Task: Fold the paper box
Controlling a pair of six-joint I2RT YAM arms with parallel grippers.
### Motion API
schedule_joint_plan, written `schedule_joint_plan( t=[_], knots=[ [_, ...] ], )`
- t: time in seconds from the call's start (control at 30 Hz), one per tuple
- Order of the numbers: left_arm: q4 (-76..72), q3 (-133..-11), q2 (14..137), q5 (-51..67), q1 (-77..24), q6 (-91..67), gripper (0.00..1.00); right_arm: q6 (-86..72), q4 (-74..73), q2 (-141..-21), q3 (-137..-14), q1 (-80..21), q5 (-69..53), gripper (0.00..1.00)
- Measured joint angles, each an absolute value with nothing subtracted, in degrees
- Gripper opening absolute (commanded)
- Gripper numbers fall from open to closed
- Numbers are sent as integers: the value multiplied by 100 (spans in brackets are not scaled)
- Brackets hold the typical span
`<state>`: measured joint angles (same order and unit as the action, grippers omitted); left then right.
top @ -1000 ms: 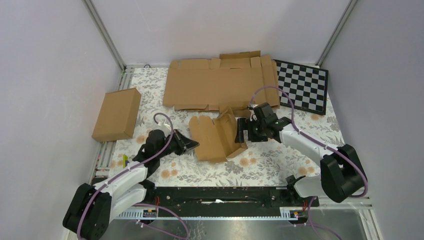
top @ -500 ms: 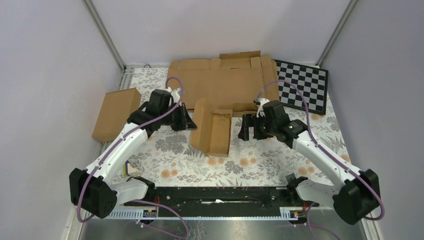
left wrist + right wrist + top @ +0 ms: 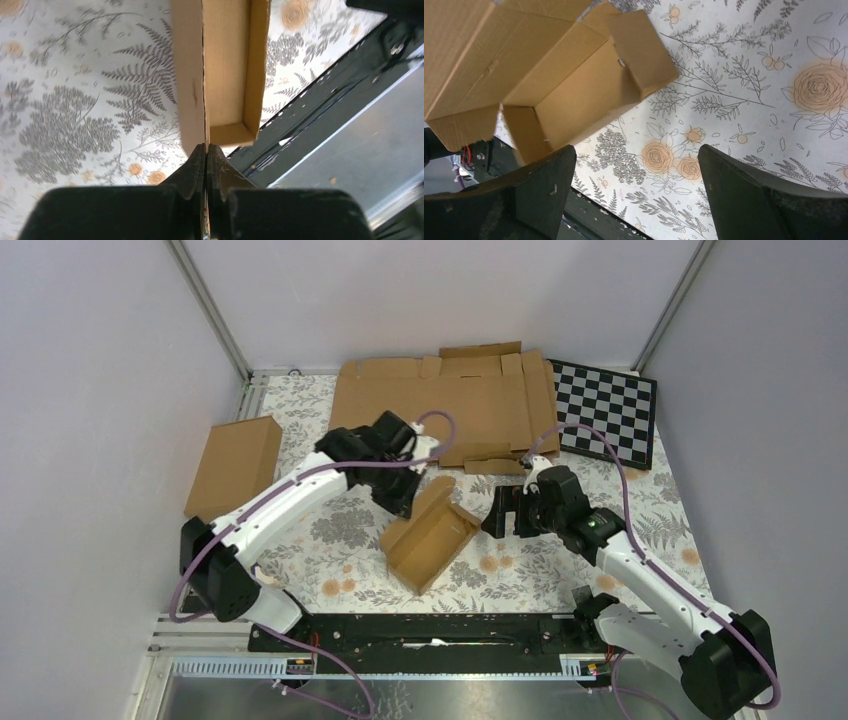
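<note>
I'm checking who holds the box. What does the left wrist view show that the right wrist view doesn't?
Left wrist only: the left gripper shut on one wall of the paper box, seen edge-on. Right wrist only: the right gripper open and clear of the box, plus the box's open inside with loose flaps. Both: the half-folded box over the floral tablecloth.

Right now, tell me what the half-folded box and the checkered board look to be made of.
The half-folded box: brown cardboard, probably corrugated, matte; faint ribbing, crease lines and raw cut edges show in the wrist views. The checkered board: flat stiff sheet printed in black and white squares, matte-looking; printed card or plastic, I cannot tell which.
</note>
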<state>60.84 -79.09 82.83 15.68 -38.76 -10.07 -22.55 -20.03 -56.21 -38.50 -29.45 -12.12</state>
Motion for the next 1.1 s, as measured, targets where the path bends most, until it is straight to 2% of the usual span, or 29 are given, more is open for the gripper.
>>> schedule_joint_plan(
  t=[0.17, 0.47, 0.67, 1.03, 1.1],
  knots=[
    [6117, -8023, 8737, 1328, -4543, -156, 0, -2458, -1726, -5317, -3253, -2945, -1149, 100],
    [6475, -9258, 9730, 1354, -4665, 1212, 0, -2829, -1551, -4423, -2724, -2945, -576, 100],
    [6501, -10027, 9900, 1590, -4746, 1356, 0, -3013, -1507, -4274, -2624, -2943, -541, 100],
    [6606, -9806, 9902, 1697, -4873, 899, 0, -2989, -1041, -4270, -2318, -2945, -663, 99],
    [6600, -9810, 9904, 1782, -4899, 845, 0, -3004, -1090, -4294, -2255, -2945, -569, 96]
  ],
)
